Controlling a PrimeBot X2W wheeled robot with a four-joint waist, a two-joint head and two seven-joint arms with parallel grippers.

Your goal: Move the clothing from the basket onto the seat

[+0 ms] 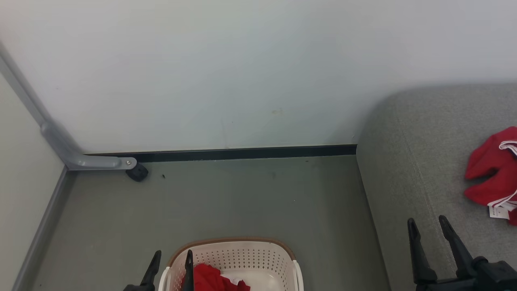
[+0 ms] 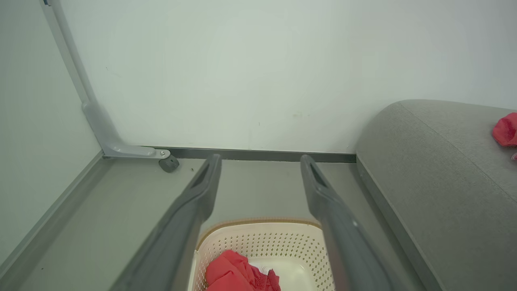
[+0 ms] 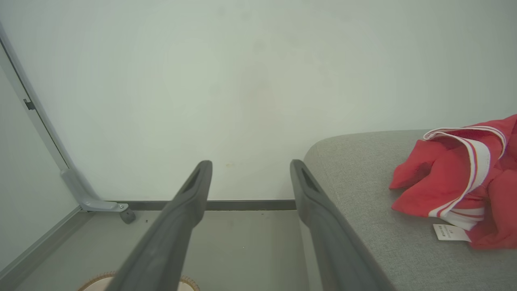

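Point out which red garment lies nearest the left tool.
The red garment in the basket, just beside the left tool. The other red garment, white-striped and tagged, lies on the grey sofa by the right tool.

The grey floor (image 1: 242,198) carries the basket (image 1: 242,254), and the grey seat (image 1: 408,169) carries a red garment (image 1: 490,169)

Grey bracket (image 1: 87,161), black caster (image 1: 137,173), pale wall (image 1: 226,72)

Your head view looks forward and down; both wrist views sit lower, facing the pale wall (image 1: 242,60), sharing the grey woven-fabric sofa (image 2: 444,182).
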